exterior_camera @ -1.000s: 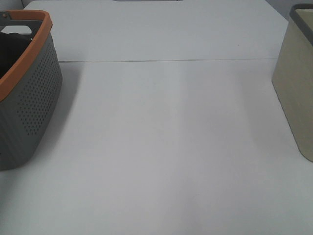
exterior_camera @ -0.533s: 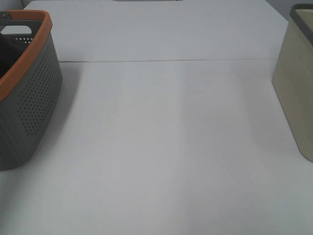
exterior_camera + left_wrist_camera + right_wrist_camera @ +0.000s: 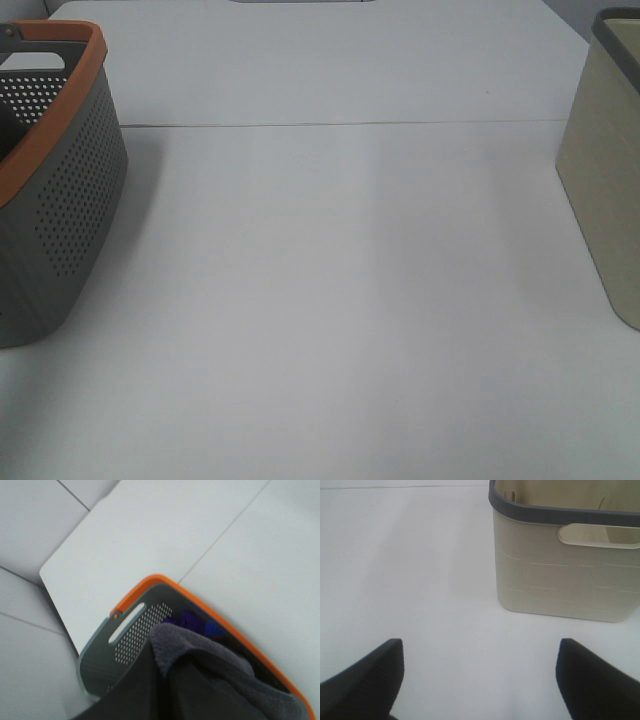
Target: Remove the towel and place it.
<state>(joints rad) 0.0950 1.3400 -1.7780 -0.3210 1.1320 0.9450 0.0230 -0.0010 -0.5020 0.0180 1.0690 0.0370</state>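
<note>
Towel (image 3: 215, 670): dark part in sight inside basket in high view; otherwise only grey basket (image 3: 60, 200), cream bin (image 3: 605, 170), table (image 3: 330, 300).
Left wrist: left gripper (image 3: 159, 692) clamped on towel, bunched above basket.
Right wrist: right gripper (image 3: 480, 650) spread wide, empty.
Risk: trailing fold snags orange rim (image 3: 165, 580), slips free.

Lab-like; plain white table (image 3: 330, 300)

A basket (image 3: 70, 200) stands on the table's (image 3: 330, 300) left side and a bin (image 3: 605, 170) on its right, well apart; the towel (image 3: 215, 670) hangs over the basket's open top.
</note>
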